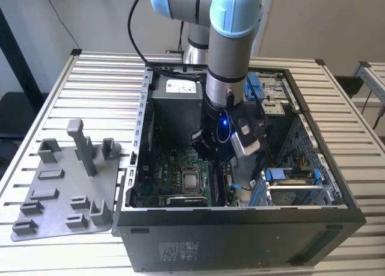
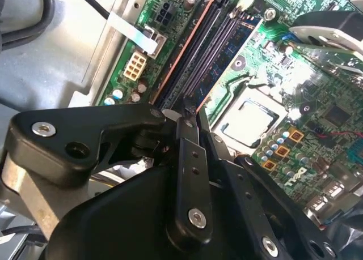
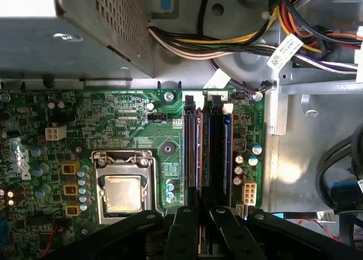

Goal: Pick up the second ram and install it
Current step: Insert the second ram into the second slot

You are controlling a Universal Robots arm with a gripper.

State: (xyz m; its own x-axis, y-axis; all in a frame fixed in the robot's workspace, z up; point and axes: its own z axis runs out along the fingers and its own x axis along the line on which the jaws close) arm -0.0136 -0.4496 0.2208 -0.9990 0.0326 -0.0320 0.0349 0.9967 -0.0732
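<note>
Claw [image 3: 199, 229] (black, angular) clamped on second ram [image 3: 199, 246], over green motherboard [image 3: 113, 124].

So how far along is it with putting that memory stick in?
Reaching is done: the arm is inside the open computer case, with the gripper right over the memory slots on the motherboard. I can't tell whether the second ram is in hand or already seated, so pressing home may remain.

A robotics lab bench set up for PC assembly.

An open PC case [image 1: 240, 228] lies on a slatted metal surface [image 1: 102, 89], a grey printed fixture tray [image 1: 66, 186] beside it; a robot arm [image 1: 231, 41] reaches into the case over the motherboard [image 3: 125, 135], against plain walls.
</note>
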